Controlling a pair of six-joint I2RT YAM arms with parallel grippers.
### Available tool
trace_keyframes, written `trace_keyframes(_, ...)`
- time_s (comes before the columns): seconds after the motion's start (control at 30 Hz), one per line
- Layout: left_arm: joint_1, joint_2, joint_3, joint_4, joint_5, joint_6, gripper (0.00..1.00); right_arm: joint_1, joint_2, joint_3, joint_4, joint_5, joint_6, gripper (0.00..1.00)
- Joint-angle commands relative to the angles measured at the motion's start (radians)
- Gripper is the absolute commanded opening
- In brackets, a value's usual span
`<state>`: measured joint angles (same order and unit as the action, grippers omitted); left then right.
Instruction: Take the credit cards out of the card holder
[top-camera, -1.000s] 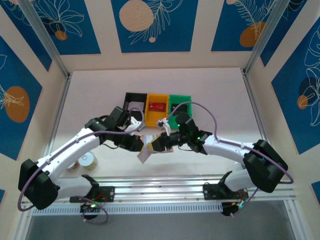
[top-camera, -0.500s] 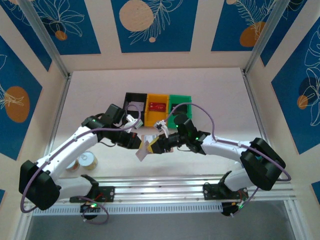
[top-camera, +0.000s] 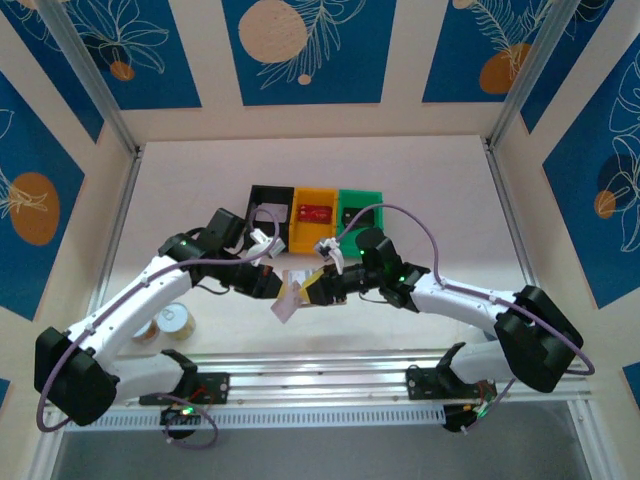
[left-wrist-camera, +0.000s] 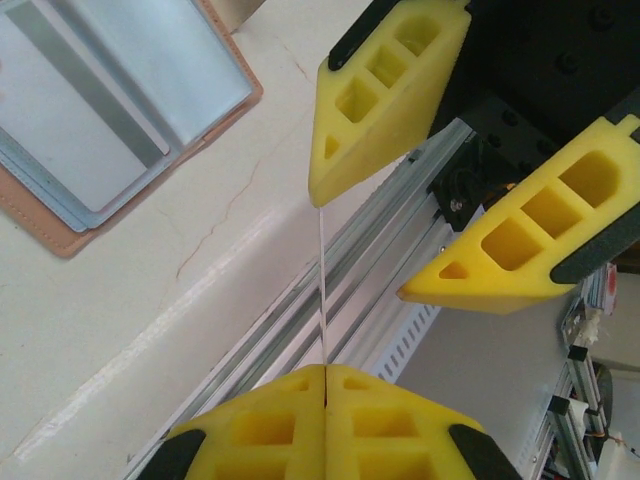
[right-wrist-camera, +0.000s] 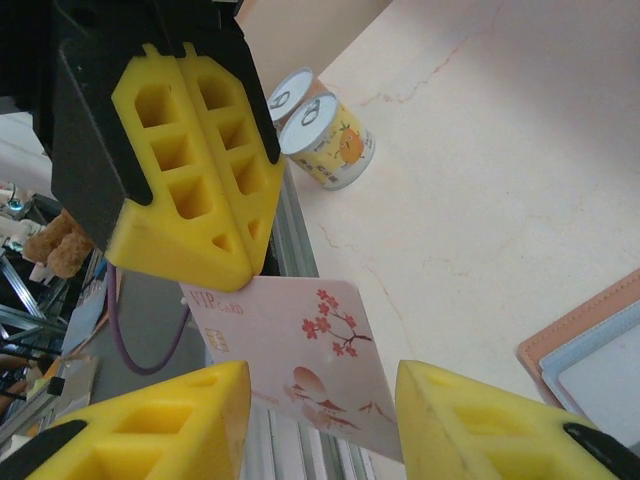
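Pinched in the left yellow fingers (left-wrist-camera: 260, 425), the pale blossom-printed card (right-wrist-camera: 300, 340) has barely moved while the right fingers (right-wrist-camera: 470, 420) gape wide, handover seemingly done

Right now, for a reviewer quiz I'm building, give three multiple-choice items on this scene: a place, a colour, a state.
1. The open tan leather-like card holder lies: A in a plastic bin; B on the pale table; C on top of the cans.
2. The blossoms printed on the white plastic card are: A blue; B red; C green.
3. The left gripper is: A wide open; B shut on nothing; C shut on the card.
Answers: B, it lies flat on the tabletop in the left wrist view; B, red flowers show in the right wrist view; C, its yellow fingertips meet on the card's edge.
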<state>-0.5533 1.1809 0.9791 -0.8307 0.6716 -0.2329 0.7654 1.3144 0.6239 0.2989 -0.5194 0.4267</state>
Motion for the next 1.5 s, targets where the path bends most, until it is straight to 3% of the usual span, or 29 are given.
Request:
trace_keyframes(0.0,0.01,-0.017,-0.003,-0.01,0.049,0.014,0.0,-0.003,-0.018,-0.012,-0.011,0.012,-0.026,0.44)
trace_keyframes(0.37,0.009,-0.028,-0.008,-0.001,0.086,0.012,0.0,0.005,-0.008,-0.006,-0.003,-0.039,-0.032,0.42)
trace_keyframes(0.63,0.009,-0.034,-0.007,-0.001,0.081,0.014,0.0,0.005,0.007,0.005,-0.004,-0.089,-0.034,0.22)
trace_keyframes(1.17,0.009,-0.035,-0.005,-0.004,0.052,0.019,0.0,0.003,0.017,0.011,0.0,-0.137,-0.026,0.01)
trace_keyframes(1.4,0.011,-0.045,0.01,-0.016,-0.002,0.028,0.0,-0.003,0.03,0.018,-0.006,-0.141,-0.022,0.0)
trace_keyframes(1.47,0.011,-0.056,0.013,-0.018,-0.02,0.028,0.07,-0.008,0.032,0.019,-0.007,-0.136,-0.019,0.0)
